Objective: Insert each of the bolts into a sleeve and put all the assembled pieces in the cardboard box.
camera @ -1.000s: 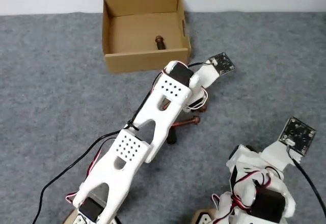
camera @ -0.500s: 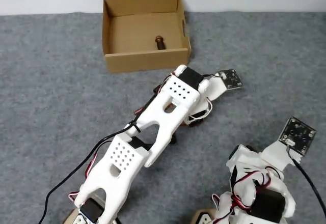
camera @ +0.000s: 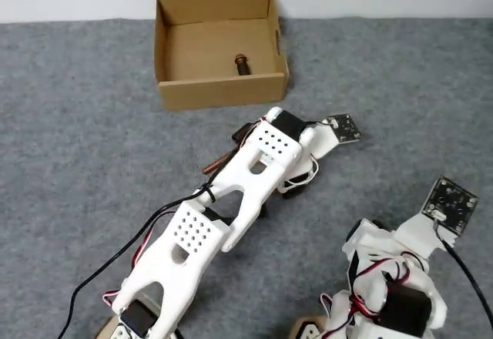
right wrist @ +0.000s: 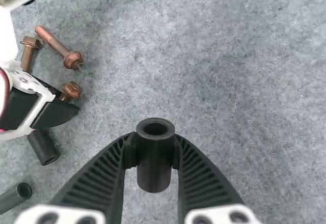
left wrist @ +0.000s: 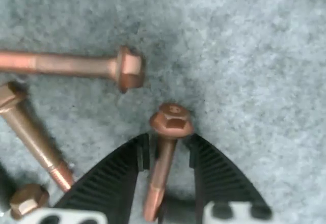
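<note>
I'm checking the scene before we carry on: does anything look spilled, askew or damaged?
Nothing stands out. Loose copper bolts lie straight on the grey carpet, with one bolt between the jaws of the open left gripper. The right gripper holds a black cylindrical sleeve. The brown cardboard box stands upright with one piece inside.

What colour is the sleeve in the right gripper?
Black; the sleeve shows best in the right wrist view.
</note>
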